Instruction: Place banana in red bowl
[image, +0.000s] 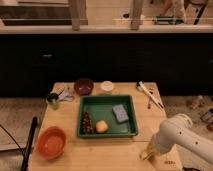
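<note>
The banana (145, 152) shows as a small yellow shape near the table's front right edge, partly covered by my arm. My gripper (149, 151) is at the end of the white arm (175, 135), right on or over the banana. An orange-red bowl (51, 142) sits at the front left corner of the wooden table (107, 155). A darker red bowl (83, 86) stands at the back, left of centre. Both bowls look empty.
A green tray (107, 131) in the middle holds a round orange fruit (102, 126), a dark bunch (87, 122) and a blue-grey sponge (120, 112). A white cup (107, 86), utensils (150, 95) and a green cup (52, 101) stand around it.
</note>
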